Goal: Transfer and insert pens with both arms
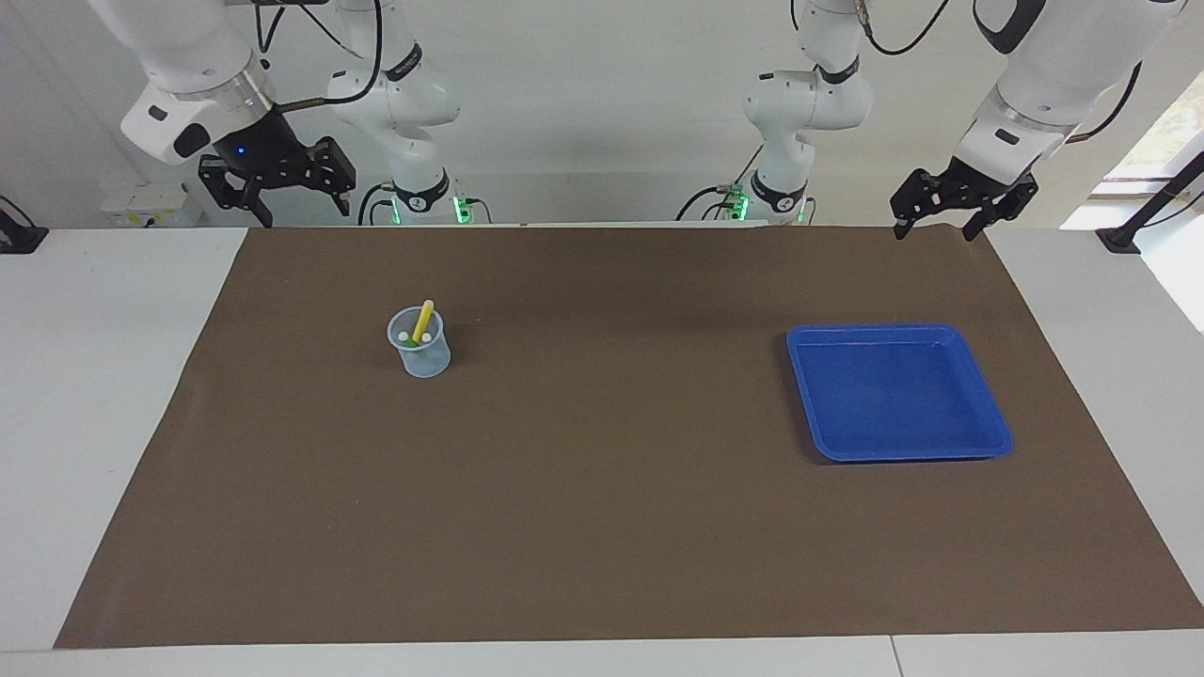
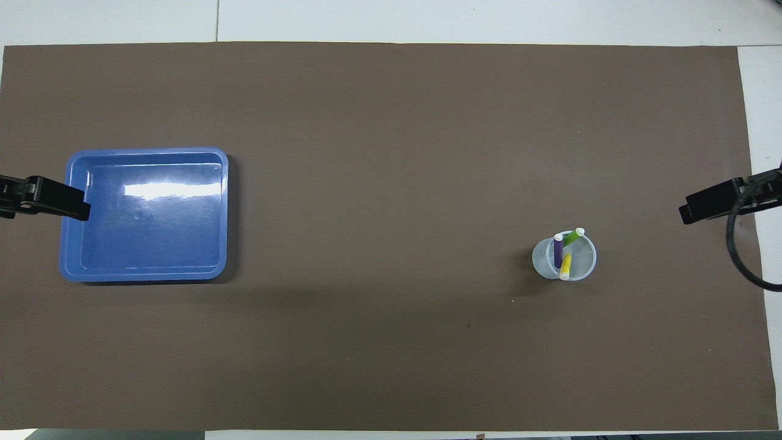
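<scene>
We see all three slim pens, yellow [image 2: 566, 266], purple [image 2: 558, 250] and green [image 2: 573, 238], standing tilted in a clear, probably plastic, cup [image 2: 585, 264] on the brown mat [image 1: 602, 527]. The glossy blue tray [image 1: 990, 428] sits well apart. Left tool [image 1: 936, 226] and right tool [image 1: 273, 199] hang spread apart over the mat's left and right sides.

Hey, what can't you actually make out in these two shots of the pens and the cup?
- Facing view: purple and green marker pens mostly hidden inside the clear plastic cup; only the yellow marker pen stands out.
- Overhead view: pen lower ends hidden by the cup wall.
- Overhead view: both arms cut off by the edges.
</scene>
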You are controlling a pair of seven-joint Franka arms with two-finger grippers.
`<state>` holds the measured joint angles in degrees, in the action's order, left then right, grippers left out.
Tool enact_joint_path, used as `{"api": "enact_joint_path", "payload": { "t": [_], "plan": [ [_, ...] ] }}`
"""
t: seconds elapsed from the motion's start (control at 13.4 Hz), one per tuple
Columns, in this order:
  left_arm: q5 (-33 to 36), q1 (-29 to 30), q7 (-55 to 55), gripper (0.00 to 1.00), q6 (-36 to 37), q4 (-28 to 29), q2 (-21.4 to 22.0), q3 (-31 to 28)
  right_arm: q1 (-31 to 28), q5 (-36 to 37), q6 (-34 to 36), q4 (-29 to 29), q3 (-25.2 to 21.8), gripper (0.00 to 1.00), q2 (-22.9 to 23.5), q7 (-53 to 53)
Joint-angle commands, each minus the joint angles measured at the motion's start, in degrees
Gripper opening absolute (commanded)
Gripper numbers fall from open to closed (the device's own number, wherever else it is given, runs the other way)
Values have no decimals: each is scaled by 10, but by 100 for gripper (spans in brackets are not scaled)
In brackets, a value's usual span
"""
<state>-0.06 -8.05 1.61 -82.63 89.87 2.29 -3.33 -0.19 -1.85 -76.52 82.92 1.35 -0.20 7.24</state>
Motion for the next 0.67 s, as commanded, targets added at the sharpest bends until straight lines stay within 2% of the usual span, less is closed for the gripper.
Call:
{"api": "enact_joint_path", "payload": {
  "t": [0.0, 0.6],
  "plan": [
    [8, 8, 11, 100, 14, -15, -4, 3, 2, 4, -2, -1, 1, 100, -4, -8],
    [8, 11, 6, 100, 12, -8, -2, -2, 0, 6, -15, -1, 0, 100, -5, -8]
  ]
}}
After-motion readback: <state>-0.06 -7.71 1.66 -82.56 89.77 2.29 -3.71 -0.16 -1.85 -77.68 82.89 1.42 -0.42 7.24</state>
